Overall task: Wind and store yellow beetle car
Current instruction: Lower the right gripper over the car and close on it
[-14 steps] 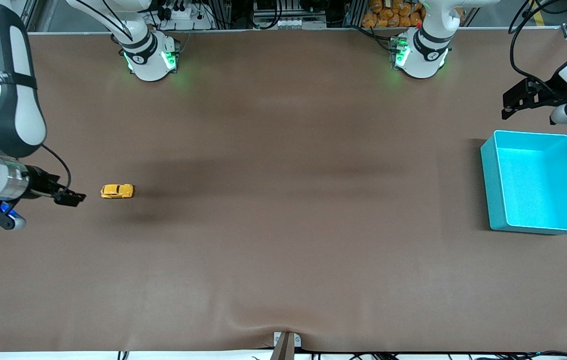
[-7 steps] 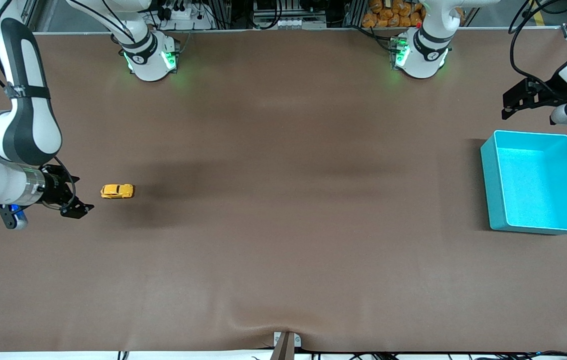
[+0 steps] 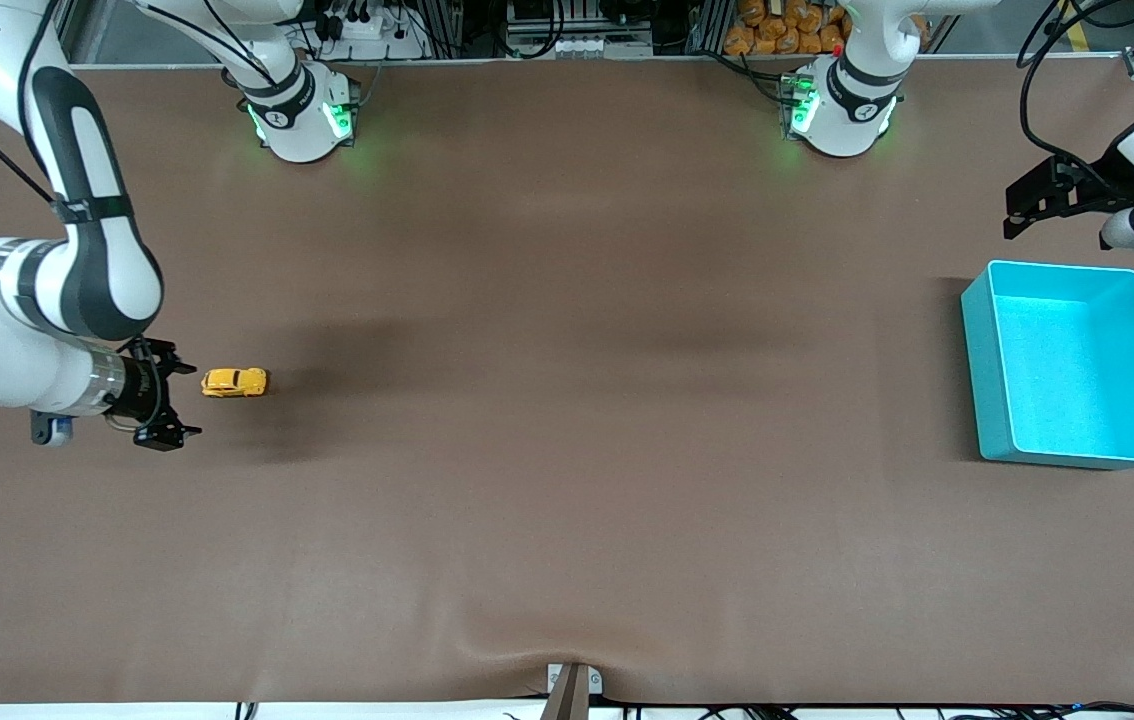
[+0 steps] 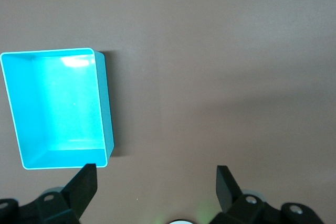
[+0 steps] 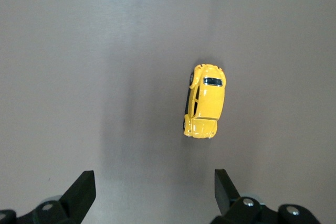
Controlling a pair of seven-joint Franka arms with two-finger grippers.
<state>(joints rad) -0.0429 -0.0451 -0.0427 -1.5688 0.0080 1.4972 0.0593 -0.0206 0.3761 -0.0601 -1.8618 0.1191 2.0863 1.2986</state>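
While the left gripper [image 3: 1015, 210] waited open and empty near the bin [image 3: 977, 330] at the frame's right, the yellow beetle car [image 3: 234, 382] lay lengthwise on the table at middle left, just beside the open, empty right gripper [image 3: 170, 403].

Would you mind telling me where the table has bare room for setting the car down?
The widest bare stretch runs between the yellow beetle car and the turquoise bin. The bin's floor is bare too. It is tightest beside the car, where the open right gripper hovers; the open left gripper waits near the bin.
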